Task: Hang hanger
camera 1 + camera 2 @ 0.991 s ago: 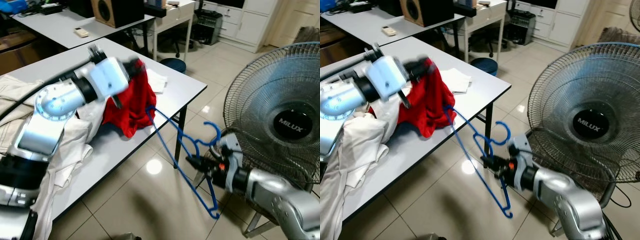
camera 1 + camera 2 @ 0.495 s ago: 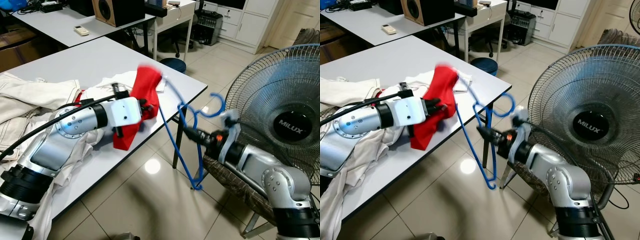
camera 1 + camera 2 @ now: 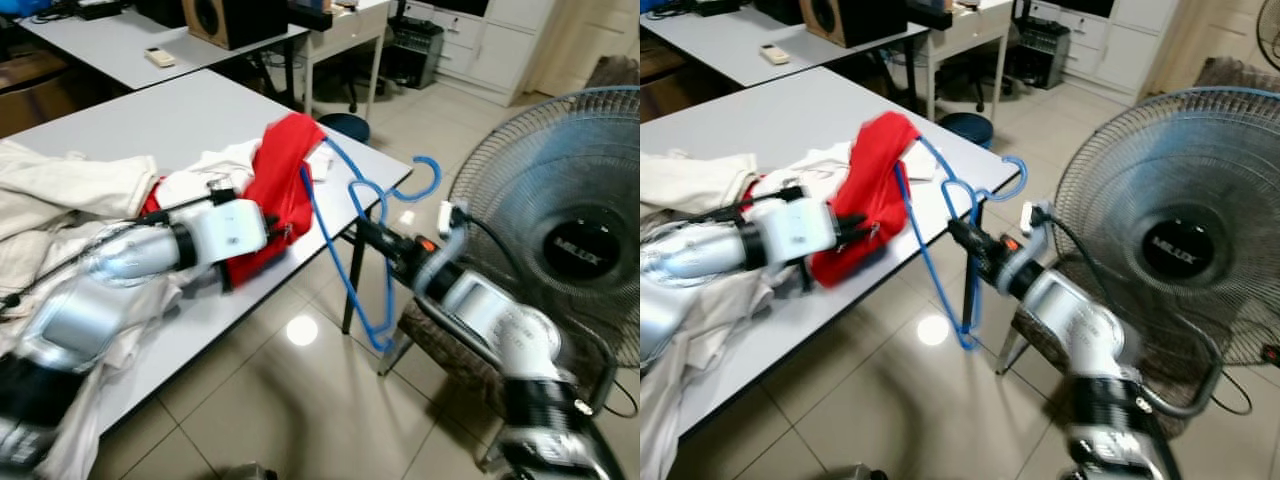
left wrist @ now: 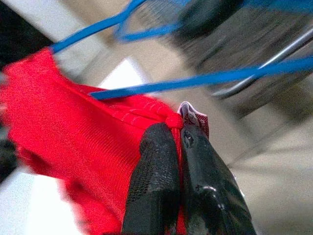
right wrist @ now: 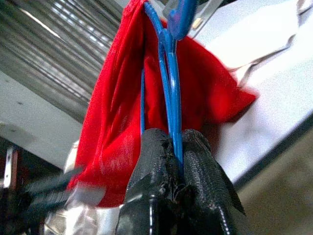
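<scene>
Hanger (image 3: 365,235) swings up to the bench (image 3: 130,120) edge, into the red garment (image 3: 285,185).
Right gripper (image 3: 362,228) clamps its wire; left gripper (image 3: 272,232) pinches the fabric taut for threading.

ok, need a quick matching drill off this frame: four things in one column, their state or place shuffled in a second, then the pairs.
1. left gripper
2. right gripper
3. blue hanger
4. standing fan

A. on the floor at the robot's right
B. shut on the hanger's wire
C. one end under the red cloth, hook toward the fan
D. pinching the red garment

Pairs: 1-D, 2-B, 3-C, 4-A
</scene>
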{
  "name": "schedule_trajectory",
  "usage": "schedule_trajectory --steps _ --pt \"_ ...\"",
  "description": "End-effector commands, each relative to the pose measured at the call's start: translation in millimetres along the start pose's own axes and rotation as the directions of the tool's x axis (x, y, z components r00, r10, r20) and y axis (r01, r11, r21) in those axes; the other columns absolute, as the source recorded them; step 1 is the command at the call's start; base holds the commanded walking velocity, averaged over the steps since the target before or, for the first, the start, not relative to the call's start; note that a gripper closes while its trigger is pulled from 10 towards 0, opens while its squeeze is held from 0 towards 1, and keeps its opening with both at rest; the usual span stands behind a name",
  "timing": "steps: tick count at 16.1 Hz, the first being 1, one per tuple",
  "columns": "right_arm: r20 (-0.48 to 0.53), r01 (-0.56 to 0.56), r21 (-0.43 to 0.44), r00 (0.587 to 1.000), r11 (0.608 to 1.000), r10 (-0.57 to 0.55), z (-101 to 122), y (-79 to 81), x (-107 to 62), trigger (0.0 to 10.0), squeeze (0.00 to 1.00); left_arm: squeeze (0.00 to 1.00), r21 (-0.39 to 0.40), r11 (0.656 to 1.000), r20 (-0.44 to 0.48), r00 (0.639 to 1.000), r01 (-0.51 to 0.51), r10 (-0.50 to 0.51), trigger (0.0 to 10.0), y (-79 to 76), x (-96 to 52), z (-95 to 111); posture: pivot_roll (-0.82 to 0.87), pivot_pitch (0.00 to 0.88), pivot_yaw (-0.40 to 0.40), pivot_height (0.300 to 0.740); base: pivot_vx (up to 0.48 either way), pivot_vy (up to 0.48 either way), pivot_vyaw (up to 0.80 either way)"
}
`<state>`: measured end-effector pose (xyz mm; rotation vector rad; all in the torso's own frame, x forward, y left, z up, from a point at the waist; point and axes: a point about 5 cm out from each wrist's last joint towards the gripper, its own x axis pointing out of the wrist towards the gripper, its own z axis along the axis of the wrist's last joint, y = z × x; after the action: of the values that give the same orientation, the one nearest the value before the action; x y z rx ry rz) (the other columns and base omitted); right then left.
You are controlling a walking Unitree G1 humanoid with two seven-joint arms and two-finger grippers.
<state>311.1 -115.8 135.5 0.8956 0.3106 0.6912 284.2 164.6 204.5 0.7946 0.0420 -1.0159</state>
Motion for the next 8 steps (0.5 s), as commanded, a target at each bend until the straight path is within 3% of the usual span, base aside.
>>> schedule_trajectory --steps 1,3,4,6,8 --pt "0.116 -0.011 0.019 0.993 1.0 0.008 20 3.3 1.3 10.0 0.0 0.0 -0.047 0.996 0.018 0.997 0.077 -0.076 0.0 -5.1 -6.5 4 -0.09 0.0 -0.024 0.74 0.0 0.0 0.0" --pt "0.195 0.0 0.133 0.981 0.991 -0.026 30 3.9 14.5 10.0 0.0 0.0 -0.121 0.973 0.031 0.981 0.196 -0.193 0.0 -16.0 -15.3 10 -0.09 0.0 -0.032 0.74 0.0 0.0 0.0" --pt "0.209 0.009 0.155 0.977 0.988 -0.042 31 3.9 18.1 10.0 0.0 0.0 -0.131 0.969 0.042 0.978 0.209 -0.205 0.0 -17.1 -15.4 12 -0.09 0.0 -0.034 0.74 0.0 0.0 0.0" --pt "0.222 0.02 0.18 0.973 0.984 -0.06 33 4.7 22.9 10.0 0.0 0.0 -0.134 0.966 0.055 0.975 0.219 -0.213 0.0 -17.5 -14.5 16 -0.1 0.0 -0.034 0.74 0.0 0.0 0.0" --pt "0.227 0.013 0.203 0.972 0.979 -0.06 34 11.8 32.3 10.0 0.0 0.0 -0.1 0.985 0.029 0.99 0.137 -0.135 0.0 -11.3 -8.6 13 -0.1 0.0 -0.034 0.74 0.0 0.0 0.0"
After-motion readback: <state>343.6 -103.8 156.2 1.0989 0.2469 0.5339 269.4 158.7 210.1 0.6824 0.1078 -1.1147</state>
